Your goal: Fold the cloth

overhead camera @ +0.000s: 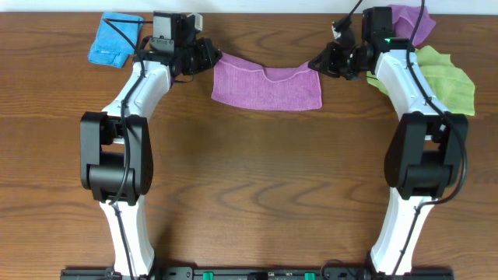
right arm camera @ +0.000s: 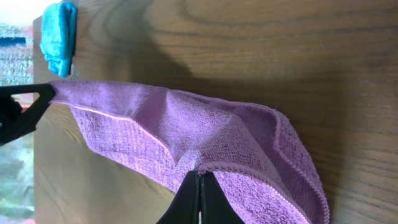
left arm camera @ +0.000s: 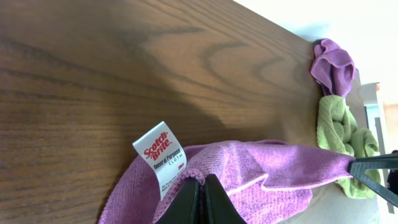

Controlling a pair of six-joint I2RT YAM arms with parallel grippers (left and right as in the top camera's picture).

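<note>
Careful: both pinches sit right at the hem of the cloth (overhead camera: 267,85), so pulling apart could slip a corner free and spoil the fold. Your left hand (overhead camera: 210,57) and right hand (overhead camera: 317,64) are each clamped tight on a corner. The cloth sags between them, left of the green towel (overhead camera: 451,84).

Dark wood-grain table (overhead camera: 257,194)
</note>
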